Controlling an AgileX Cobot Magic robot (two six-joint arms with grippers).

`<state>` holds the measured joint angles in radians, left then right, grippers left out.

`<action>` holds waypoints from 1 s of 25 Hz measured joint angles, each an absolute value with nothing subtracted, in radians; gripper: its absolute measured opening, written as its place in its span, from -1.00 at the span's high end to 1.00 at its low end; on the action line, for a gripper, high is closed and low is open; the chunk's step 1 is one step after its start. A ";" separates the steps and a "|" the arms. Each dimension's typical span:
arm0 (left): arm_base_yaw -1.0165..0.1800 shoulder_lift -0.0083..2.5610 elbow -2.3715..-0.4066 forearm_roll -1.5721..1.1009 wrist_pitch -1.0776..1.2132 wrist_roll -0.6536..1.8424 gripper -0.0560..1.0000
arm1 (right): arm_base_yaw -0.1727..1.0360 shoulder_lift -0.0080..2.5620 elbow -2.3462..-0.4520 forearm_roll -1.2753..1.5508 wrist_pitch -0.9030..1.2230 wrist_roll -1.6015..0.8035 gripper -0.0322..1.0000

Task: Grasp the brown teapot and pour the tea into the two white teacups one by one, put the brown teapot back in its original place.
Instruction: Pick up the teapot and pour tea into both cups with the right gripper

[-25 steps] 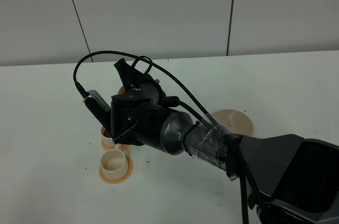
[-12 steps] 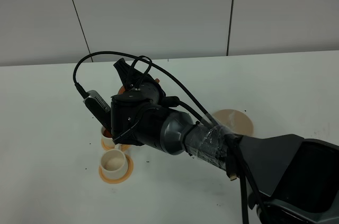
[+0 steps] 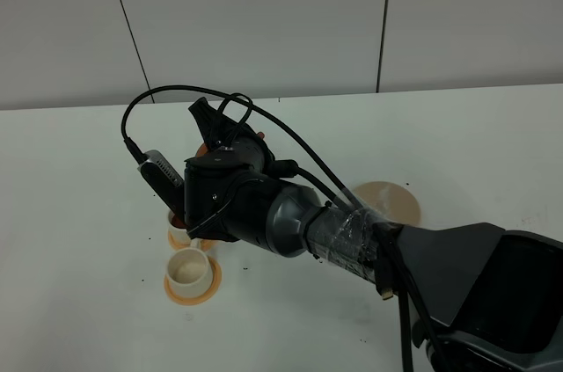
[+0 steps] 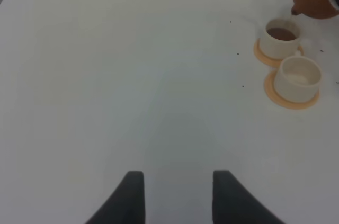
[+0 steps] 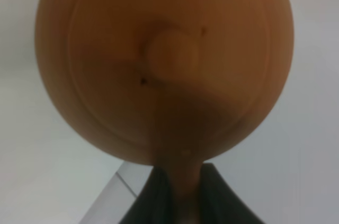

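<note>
Black-fingered left gripper [image 4: 177,197]: hanging over the white table [image 4: 106,75], jaws standing apart, gripping nothing.

Cream-white nearer teacup [image 3: 187,272]: sitting at lower left of the high view on an orange saucer [image 3: 195,293], well apart from the left gripper, showing a pale inside; contents too faint to tell.

Cream-white farther teacup [image 3: 179,231]: sitting just behind the nearer one on a saucer of its own, half hidden under the arm [image 3: 334,231] in the high view; showing dark brown tea inside in the left wrist view.

Reddish-brown clay teapot [image 5: 95,75]: hanging clear of the table just left of centre in the high view, mostly hidden behind the arm; spout [image 4: 294,11] pointing down, hovering just above the farther teacup's rim; lid knob [image 5: 171,52] facing the right wrist camera.

Right gripper [image 5: 183,197]: reaching from lower right across to left of centre in the high view, jaws pinching tight on the teapot's loop handle [image 5: 179,179] from both sides.

Beige-tan coaster [image 3: 391,200]: lying flat right of centre in the high view, partly covered by the arm, well apart from the teapot.
</note>
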<state>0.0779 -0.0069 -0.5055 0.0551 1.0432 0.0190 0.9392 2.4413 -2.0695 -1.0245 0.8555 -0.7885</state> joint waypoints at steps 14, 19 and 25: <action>0.078 -0.007 -0.506 0.055 1.043 0.019 0.19 | 0.939 2.441 -2.069 -0.969 0.878 -0.749 0.76; 0.078 -0.007 -0.506 0.055 1.043 0.019 0.19 | 0.939 2.431 -2.069 -0.923 0.885 -0.724 0.76; 0.078 -0.007 -0.506 0.055 1.043 0.019 0.19 | 0.928 2.377 -2.070 -0.834 0.889 -0.716 0.76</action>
